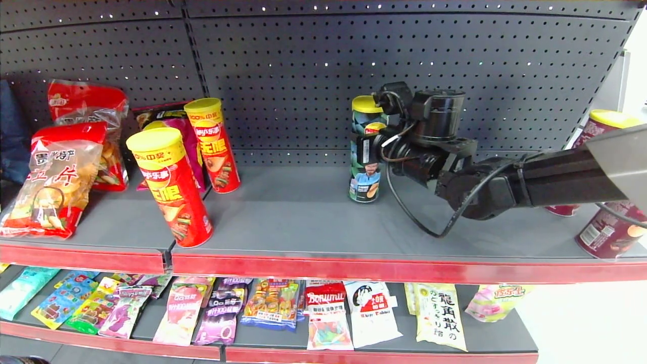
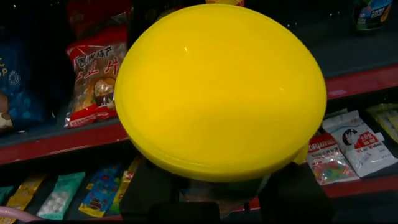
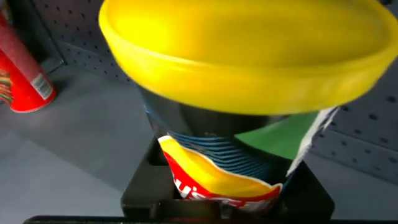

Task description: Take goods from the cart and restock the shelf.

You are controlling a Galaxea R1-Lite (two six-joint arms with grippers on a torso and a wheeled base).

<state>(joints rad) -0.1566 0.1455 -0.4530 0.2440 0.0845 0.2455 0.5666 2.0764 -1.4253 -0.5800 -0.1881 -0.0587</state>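
Left gripper [image 2: 221, 200]: my jaws are clamped on a yellow-lidded can [image 2: 221, 93], just under its lid. I hold it out in front of the shelving, well apart from it.
Lower shelf [image 1: 434, 354]: flat snack packets [image 1: 273, 306] lie in a row along it.
Upper shelf [image 1: 303, 217], front edge: a red can [image 1: 172, 189] stands upright left of middle, near the red lip. A maroon can [image 1: 604, 232] sits at the right end.
Left end: a red snack bag [image 1: 50, 182] leans near the front, with a second red bag [image 1: 88, 108] behind it.
Right gripper [image 3: 227, 199]: my jaws are closed around the teal can [image 1: 365, 177], one on each side. The can stands upright near the middle of the upper shelf, closer to the back panel than to the front lip.
Back edge: another red can [image 1: 215, 146] stands upright, a purple bag [image 1: 172, 126] just beside it. A yellow-lidded maroon can [image 1: 604, 126] is at the right end.
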